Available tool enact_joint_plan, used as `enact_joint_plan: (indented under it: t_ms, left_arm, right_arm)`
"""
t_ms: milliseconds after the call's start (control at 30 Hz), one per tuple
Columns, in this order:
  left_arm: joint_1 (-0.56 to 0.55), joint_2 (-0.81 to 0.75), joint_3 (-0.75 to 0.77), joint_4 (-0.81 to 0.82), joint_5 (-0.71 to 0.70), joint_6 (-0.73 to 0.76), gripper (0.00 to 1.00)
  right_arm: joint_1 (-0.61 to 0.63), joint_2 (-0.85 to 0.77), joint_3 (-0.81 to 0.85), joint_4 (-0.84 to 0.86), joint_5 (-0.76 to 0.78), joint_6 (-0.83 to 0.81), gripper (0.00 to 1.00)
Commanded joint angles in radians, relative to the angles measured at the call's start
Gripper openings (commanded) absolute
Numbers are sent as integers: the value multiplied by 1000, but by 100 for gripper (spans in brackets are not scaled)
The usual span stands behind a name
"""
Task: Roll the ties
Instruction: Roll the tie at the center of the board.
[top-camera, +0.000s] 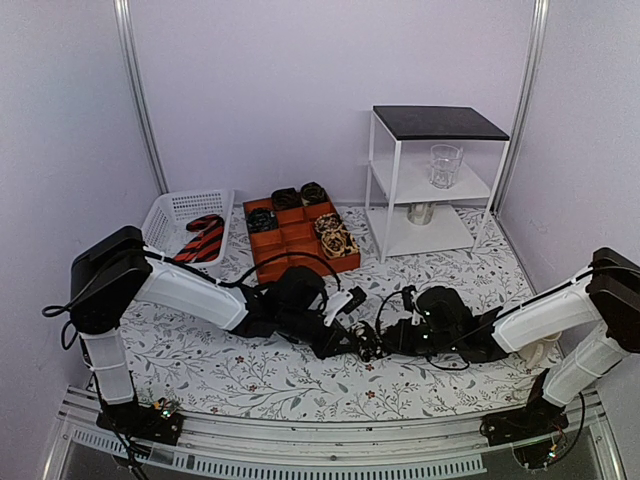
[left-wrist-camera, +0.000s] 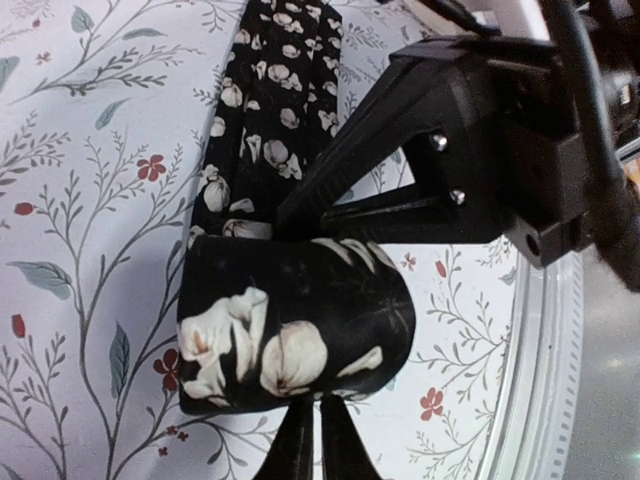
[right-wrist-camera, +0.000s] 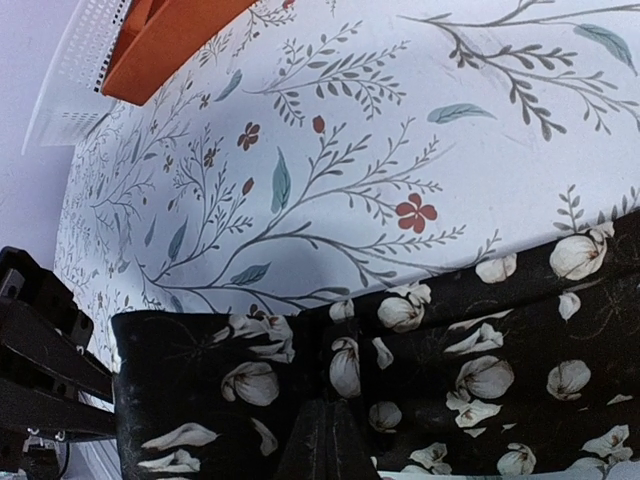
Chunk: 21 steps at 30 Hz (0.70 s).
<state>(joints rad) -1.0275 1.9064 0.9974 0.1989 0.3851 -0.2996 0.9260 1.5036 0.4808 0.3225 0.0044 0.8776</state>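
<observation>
A black tie with white flowers lies on the flowered cloth, partly rolled. In the left wrist view its coil (left-wrist-camera: 290, 335) sits low in the middle and the flat strip (left-wrist-camera: 275, 100) runs away upward. My left gripper (left-wrist-camera: 318, 425) is shut on the coil's near edge, its fingertips going into the fabric. My right gripper (right-wrist-camera: 325, 435) is shut, its tips resting on the strip (right-wrist-camera: 500, 370) right beside the coil (right-wrist-camera: 200, 390). Whether it pinches fabric does not show. From above, the left gripper (top-camera: 358, 345) and the right gripper (top-camera: 386, 345) meet at the table's middle.
An orange compartment tray (top-camera: 300, 240) behind the arms holds rolled ties (top-camera: 287, 197). To its left, a white basket (top-camera: 172, 212) contains a red-and-black striped tie (top-camera: 203, 240). A white shelf unit (top-camera: 430, 190) with a glass (top-camera: 445, 165) stands at back right.
</observation>
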Motion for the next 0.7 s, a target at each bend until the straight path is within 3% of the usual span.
enact_joint_plan:
  t_ms: [0, 200, 667]
  left_arm:
    - [13, 11, 26, -17, 12, 17, 4]
    - [12, 14, 37, -17, 16, 16, 1]
    - [13, 51, 82, -14, 64, 31, 4]
  right_arm:
    - [-6, -33, -28, 78, -36, -26, 0]
    - [-6, 12, -37, 135, -107, -25, 0]
    - [-5, 21, -66, 82, -93, 101, 0]
